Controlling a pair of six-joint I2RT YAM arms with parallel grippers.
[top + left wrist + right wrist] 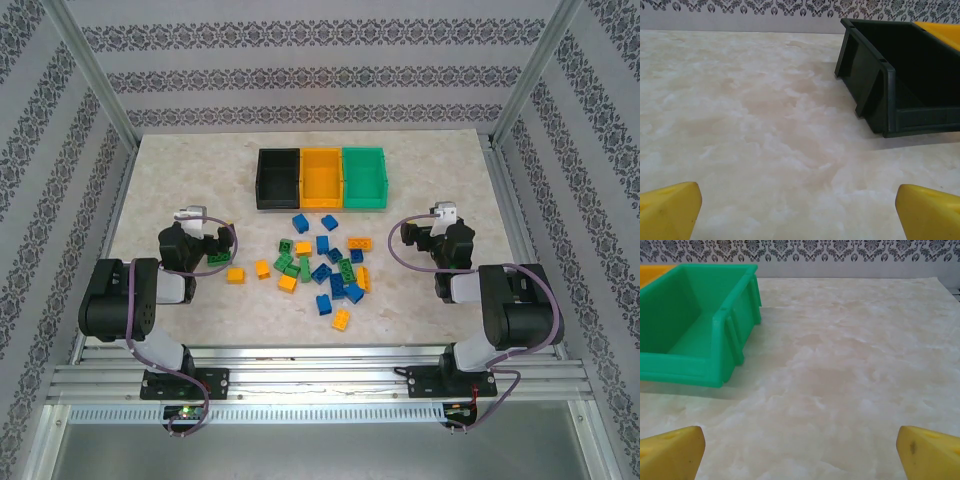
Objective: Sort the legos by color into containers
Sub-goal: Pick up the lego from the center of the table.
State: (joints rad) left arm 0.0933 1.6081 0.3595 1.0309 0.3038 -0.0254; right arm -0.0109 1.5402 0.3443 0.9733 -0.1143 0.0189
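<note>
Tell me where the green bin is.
Top view: the green bin stands at the right end of the bin row, beside the yellow-orange bin, beyond the scattered legos.

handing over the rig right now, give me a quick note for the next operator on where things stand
Left gripper: jaws open, holding nothing, left of the pile, facing the black bin.
Right gripper: jaws open, holding nothing, right of the pile, facing the green bin.
Bins: black bin, yellow bin and green bin side by side in a row at the far side; no brick seen in any.
Legos: all loose on the table in front of the bins, colours mixed.
Done: nothing sorted.
Left: every brick.
</note>
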